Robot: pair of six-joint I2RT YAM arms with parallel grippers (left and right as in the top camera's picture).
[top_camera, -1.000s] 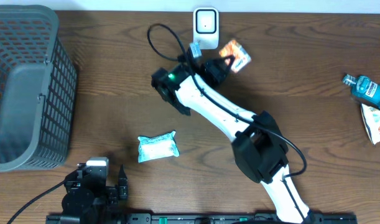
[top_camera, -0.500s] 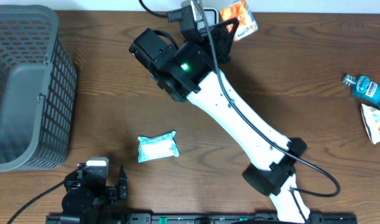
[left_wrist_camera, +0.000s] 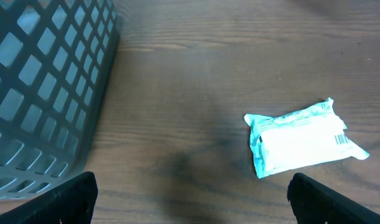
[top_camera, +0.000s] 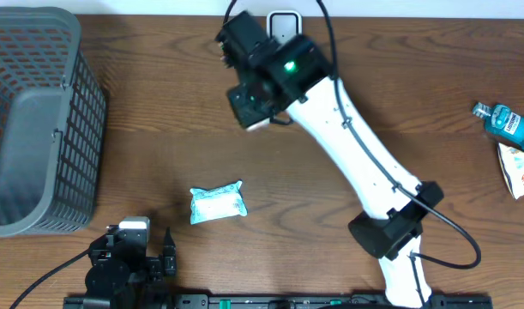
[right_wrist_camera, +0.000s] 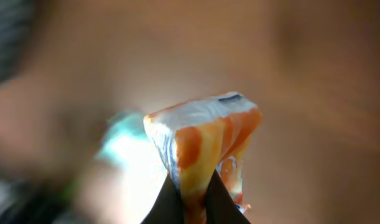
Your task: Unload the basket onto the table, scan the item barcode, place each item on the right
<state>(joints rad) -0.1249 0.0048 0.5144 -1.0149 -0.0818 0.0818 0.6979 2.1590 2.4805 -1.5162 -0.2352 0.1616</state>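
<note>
Though view blurs, right tool (right_wrist_camera: pixel 191 196) clamping apparent orange packet (right_wrist_camera: pixel 205 140), left tool (left_wrist_camera: pixel 193 202) agape

Orange-and-white packet (right_wrist_camera: pixel 205 146) — crumpled, upright, lower edge pinched between the fingers (right_wrist_camera: pixel 163 205). White scanner (top_camera: pixel 283 17) — far counter (top_camera: pixel 159 129) edge, partly hidden.

You're working on a brown wood-grain table (top_camera: pixel 159 129), matt and smooth. Your grey lattice basket (top_camera: pixel 81 129) looks like dull moulded plastic. The teal-and-white wrapped packet (left_wrist_camera: pixel 301 140) is crinkled film; the orange-and-white pouch (right_wrist_camera: pixel 205 140) shines glossy. The right arm's white shell (top_camera: pixel 356 146) is smooth plastic.
</note>
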